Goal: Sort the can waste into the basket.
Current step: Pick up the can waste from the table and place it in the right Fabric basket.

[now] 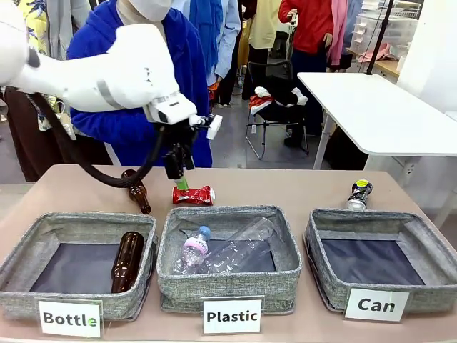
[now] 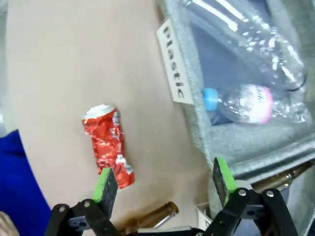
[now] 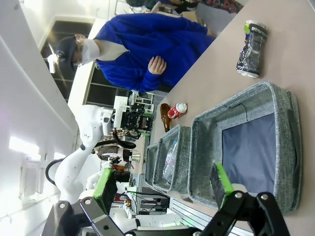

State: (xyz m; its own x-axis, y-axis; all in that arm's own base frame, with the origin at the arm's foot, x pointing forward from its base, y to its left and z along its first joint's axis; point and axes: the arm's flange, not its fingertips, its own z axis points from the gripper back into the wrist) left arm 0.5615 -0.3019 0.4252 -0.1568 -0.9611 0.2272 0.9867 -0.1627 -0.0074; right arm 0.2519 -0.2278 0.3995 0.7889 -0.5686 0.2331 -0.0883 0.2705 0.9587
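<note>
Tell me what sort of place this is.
Probably a robotics lab or demo room: a white robot arm reaches over a table with grey baskets signed Bottle, Plastic and Can, while people stand behind.

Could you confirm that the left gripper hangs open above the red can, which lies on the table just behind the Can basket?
Not quite: the red can lies just behind the Plastic basket, not the Can basket, as the front view shows. The left gripper does hang open above it.
</note>
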